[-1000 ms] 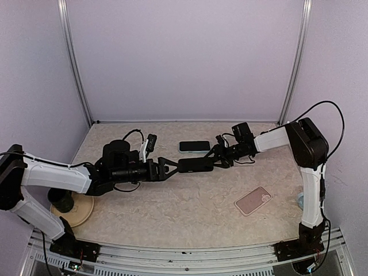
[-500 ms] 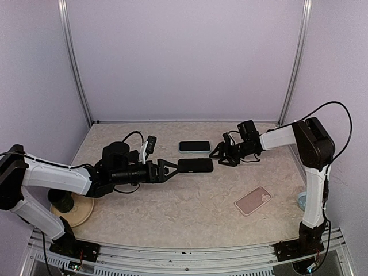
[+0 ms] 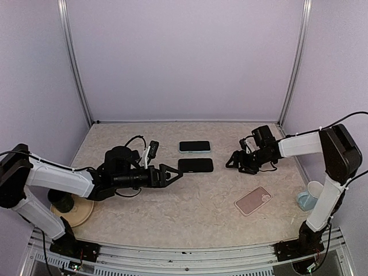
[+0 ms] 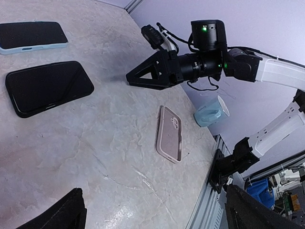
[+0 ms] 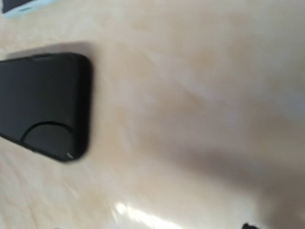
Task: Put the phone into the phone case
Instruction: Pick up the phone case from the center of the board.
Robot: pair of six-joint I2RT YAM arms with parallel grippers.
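Note:
A bare black phone lies flat, screen up, in the middle of the table, and it also shows in the left wrist view and the blurred right wrist view. The empty pink phone case lies apart from it towards the near right, inside up. My left gripper is open just left of the phone, touching nothing. My right gripper is open to the right of the phone, a short gap away, with nothing between its fingers.
A second phone in a light blue case lies just behind the black one. A pale blue cup stands at the right edge. A wooden disc with a dark object on it sits at the near left.
My right gripper let go of the black phone, opened wider and drew back to the right. The phone now rests on the table. The left gripper barely moved.

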